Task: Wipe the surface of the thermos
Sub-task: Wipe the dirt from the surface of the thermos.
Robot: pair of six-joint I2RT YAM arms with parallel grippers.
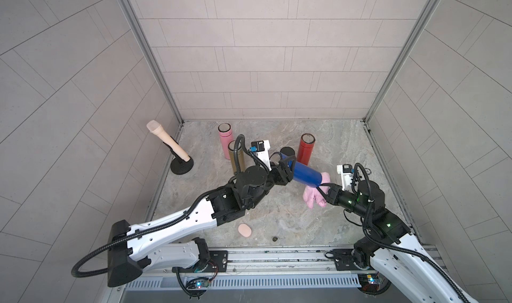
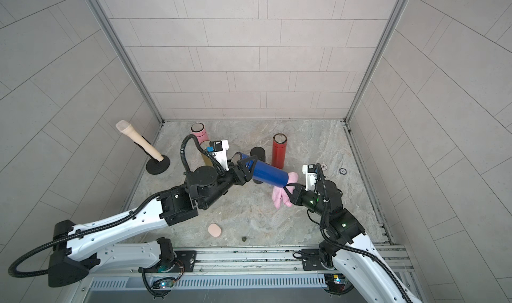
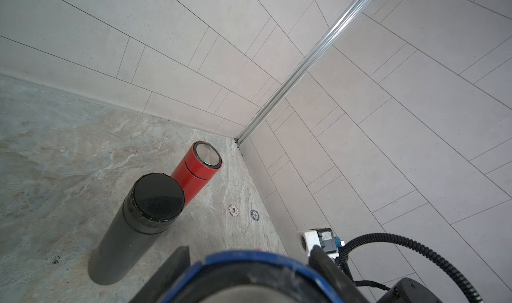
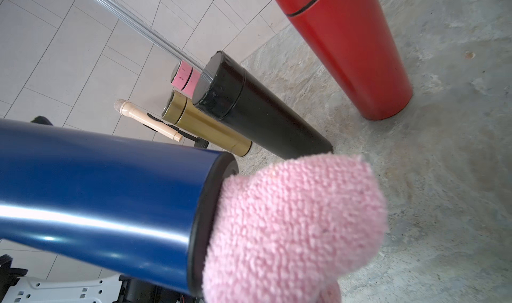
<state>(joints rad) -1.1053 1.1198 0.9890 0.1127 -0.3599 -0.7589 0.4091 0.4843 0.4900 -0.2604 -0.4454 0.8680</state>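
Blue thermos: held tilted above the centre of the worktop, lid end gripped by the left hand, jaws part-open around it. Pink cloth: pinched in the fully closed right hand, touching the thermos base at its 4 o'clock end.

A red flask stands on the desk, a black flask just beside it, two poker chips near it. A pink flask, a gold flask and a microphone stand well apart.
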